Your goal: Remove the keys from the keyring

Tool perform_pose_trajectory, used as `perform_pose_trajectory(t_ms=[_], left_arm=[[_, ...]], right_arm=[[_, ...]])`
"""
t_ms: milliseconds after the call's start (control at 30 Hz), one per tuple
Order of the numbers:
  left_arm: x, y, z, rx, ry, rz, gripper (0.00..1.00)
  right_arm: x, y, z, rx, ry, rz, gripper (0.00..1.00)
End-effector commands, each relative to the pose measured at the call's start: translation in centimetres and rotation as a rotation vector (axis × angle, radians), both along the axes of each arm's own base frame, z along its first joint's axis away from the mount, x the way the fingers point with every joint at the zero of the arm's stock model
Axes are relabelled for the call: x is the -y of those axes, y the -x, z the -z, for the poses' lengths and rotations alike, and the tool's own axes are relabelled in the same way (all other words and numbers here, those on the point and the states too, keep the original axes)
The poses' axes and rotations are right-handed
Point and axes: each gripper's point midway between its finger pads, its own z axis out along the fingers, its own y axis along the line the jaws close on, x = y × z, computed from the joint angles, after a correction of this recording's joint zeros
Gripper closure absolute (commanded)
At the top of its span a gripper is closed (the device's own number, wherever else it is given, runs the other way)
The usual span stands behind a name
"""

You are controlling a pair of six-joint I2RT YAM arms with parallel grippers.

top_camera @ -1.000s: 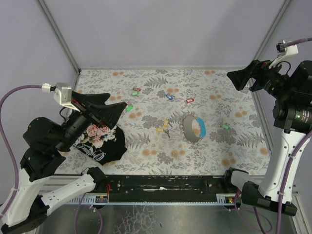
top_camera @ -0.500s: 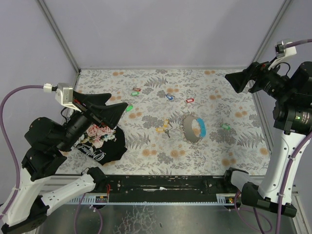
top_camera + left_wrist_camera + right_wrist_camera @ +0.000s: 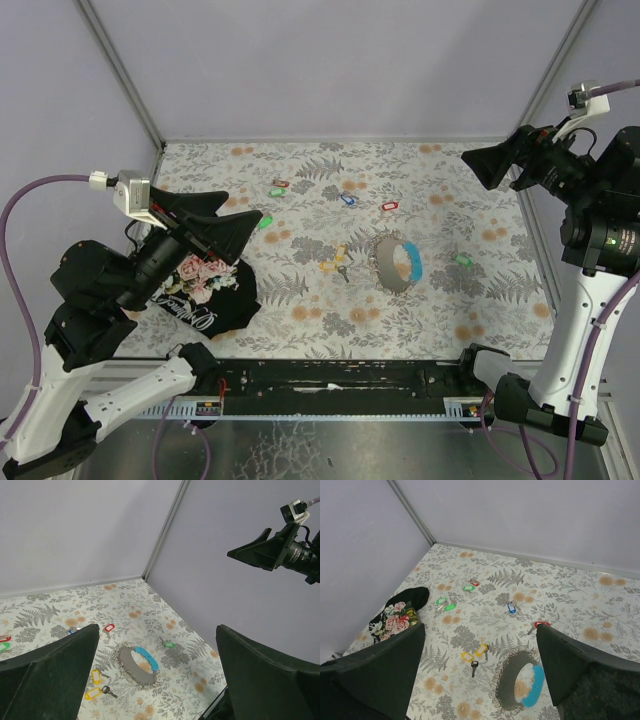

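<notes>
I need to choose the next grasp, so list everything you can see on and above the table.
strap loop: one, grey with a blue section, centre-right.
green key tags: four, green; one right of the loop, three far left.
red key tags: two, red; one beyond the loop, one far left.
blue key tag: one, blue, beyond the loop.
yellow key tags: two, yellow, with a dark key, left of the loop.
cloth: one, black floral, near left.
table cover: one, pale floral.
left gripper: one, black, open, raised.
right gripper: one, black, open, raised.
</notes>
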Motion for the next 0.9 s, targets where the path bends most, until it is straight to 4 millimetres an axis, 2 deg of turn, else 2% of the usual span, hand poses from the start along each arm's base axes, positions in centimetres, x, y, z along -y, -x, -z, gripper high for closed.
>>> perform_pose_trajectory(t_ms=[0,867], left_arm=[[-0.08,0.34,-1.35,0.047,0.016,0.010,0.00],[0.01,0.26,-1.28,0.048,-0.005,0.011,0.00]], right_arm=[[0.04,0.34,-2.34,0.067,-0.010,0.017,0.01],[0.15,0.36,-2.35,0.086,0.018,0.012,0.01]])
